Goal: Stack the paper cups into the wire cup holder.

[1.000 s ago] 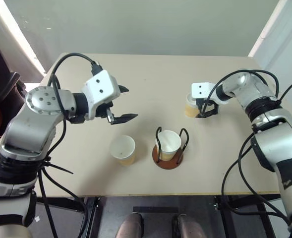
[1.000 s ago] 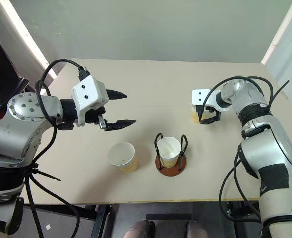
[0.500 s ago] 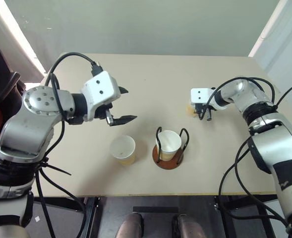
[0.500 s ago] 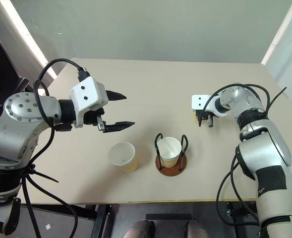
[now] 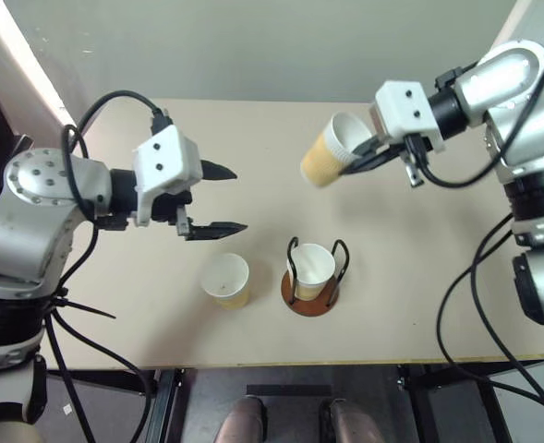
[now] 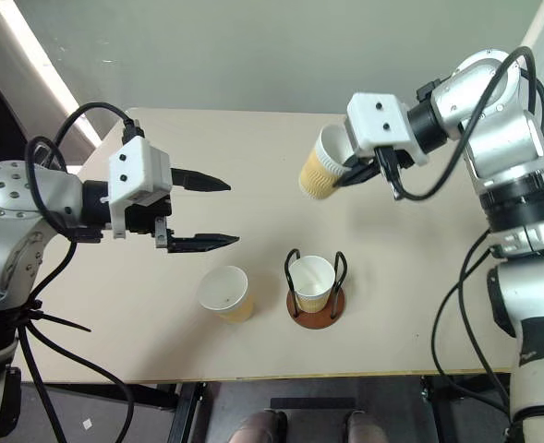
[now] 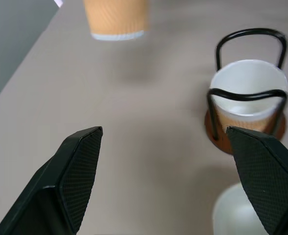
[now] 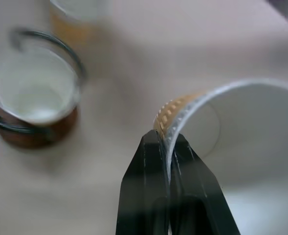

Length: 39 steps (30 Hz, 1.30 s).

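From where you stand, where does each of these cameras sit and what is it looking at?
Head eyes: on the head, looking down over both arms at the table.
Left wrist: looks along the open left gripper at the wire cup holder.
Right wrist: looks along the right gripper, jaws pinching the held cup at its rim.
Shared: the holder with the cup inside it.

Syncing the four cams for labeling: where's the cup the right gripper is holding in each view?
Left eye: held cup in the air, upper centre, tilted, pinched at its rim by the right gripper.
Right eye: upper centre, above the table.
Left wrist: top edge, beyond the open left gripper.
Right wrist: right half, rim wall clamped between the fingers.
Shared landmark: wire cup holder, one cup inside.
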Available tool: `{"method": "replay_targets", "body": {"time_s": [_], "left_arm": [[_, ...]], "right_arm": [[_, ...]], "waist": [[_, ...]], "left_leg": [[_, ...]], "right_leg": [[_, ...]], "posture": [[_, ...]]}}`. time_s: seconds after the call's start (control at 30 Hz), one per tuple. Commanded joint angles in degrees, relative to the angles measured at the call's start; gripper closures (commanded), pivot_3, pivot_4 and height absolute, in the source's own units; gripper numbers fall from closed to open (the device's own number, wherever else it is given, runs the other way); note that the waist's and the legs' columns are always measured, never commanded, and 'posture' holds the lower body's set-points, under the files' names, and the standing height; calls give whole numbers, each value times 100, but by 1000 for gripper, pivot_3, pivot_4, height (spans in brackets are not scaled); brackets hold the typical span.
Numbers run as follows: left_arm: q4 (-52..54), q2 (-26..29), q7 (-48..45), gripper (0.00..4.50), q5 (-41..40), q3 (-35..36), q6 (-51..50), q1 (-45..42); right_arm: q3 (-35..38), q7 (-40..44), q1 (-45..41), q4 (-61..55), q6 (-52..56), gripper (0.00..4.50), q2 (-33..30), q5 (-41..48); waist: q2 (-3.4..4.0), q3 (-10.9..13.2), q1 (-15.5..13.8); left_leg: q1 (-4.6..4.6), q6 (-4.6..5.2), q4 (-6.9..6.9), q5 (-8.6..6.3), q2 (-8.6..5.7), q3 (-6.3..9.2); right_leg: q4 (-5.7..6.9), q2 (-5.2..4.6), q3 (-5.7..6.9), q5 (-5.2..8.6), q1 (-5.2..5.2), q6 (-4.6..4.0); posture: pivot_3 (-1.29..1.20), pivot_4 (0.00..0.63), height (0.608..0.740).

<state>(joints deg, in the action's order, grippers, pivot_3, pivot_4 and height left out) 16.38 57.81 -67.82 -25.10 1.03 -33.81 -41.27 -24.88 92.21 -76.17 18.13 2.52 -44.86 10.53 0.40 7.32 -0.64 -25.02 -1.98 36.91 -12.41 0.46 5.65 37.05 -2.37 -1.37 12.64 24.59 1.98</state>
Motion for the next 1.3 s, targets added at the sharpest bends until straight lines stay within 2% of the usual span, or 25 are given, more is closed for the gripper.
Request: {"method": "replay_targets", "body": {"time_s": [0.03,0.23,0.4,0.53,1.03,1.13,1.3], "left_arm": [[92,96,-269,148,-280,182,28,-92],[140,206,-625,148,-589,251,9,-50],[209,360,-817,148,-817,361,-22,145],[274,459,-821,148,-843,398,-40,302],[528,521,-624,148,-902,432,-65,618],[540,525,-623,148,-899,427,-58,636],[489,543,-679,148,-889,427,-14,631]], "right_arm": [[-385,29,122,-879,67,4469,-394,483],[-902,29,138,-1405,17,4469,-869,978],[-1154,29,166,-1711,13,4469,-1008,1210],[-1243,29,188,-1803,24,4469,-950,1251],[-1440,29,275,-1745,-131,4469,-541,588],[-1451,29,236,-1676,-146,3881,-492,517],[-1448,29,159,-1687,-98,2170,-465,580]], "waist": [[0,0,-2],[0,0,18],[-1,-1,43],[-1,-1,59],[-3,-2,62],[-3,-2,61],[-3,-2,60]], "left_leg": [[0,0,3,0,0,0],[7,37,9,-19,3,-1],[13,66,9,-24,5,-2],[15,74,10,-18,6,-2],[29,76,15,-12,9,-4],[29,76,13,-12,9,-4],[28,76,14,-13,9,-5]], "right_leg": [[1,0,-1,0,-1,0],[15,0,-3,0,0,0],[35,1,-3,4,2,-7],[57,1,-2,35,6,-61],[91,1,-1,45,7,-79],[91,1,-1,45,7,-79],[90,1,-1,45,8,-79]], "posture": [[0,150,740],[0,150,740],[0,150,740],[0,150,740],[0,150,740],[0,150,740],[0,150,740]]}}
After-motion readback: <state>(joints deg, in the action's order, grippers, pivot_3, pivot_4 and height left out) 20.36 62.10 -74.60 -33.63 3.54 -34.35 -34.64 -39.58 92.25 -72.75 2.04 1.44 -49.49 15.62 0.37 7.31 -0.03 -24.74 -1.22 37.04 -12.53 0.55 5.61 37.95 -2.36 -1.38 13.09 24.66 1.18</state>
